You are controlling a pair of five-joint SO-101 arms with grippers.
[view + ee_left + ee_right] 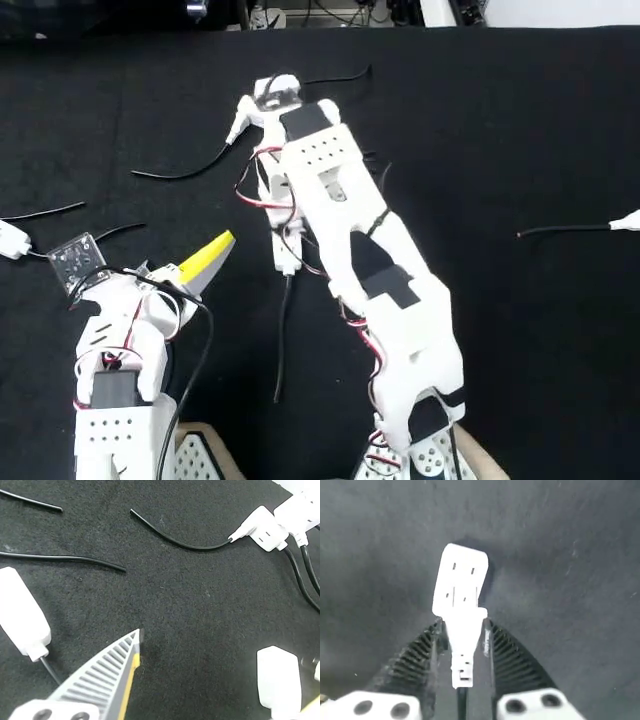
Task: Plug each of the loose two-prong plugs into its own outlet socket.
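Two-prong plug [460,587] sits pinched between the right end effector's [462,627] fingers.

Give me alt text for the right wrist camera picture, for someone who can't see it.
The right gripper clamps a white two-prong plug, a slotted outlet socket beyond it, above a black cloth.

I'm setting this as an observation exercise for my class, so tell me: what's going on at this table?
Two robot arms are working over a black table scattered with white connectors on short black cords. The right gripper has its jaws shut on a white plug, held near the middle of the table. The left gripper sits near the left edge with jaws open, holding nothing. A loose white connector lies on the cloth close to it.
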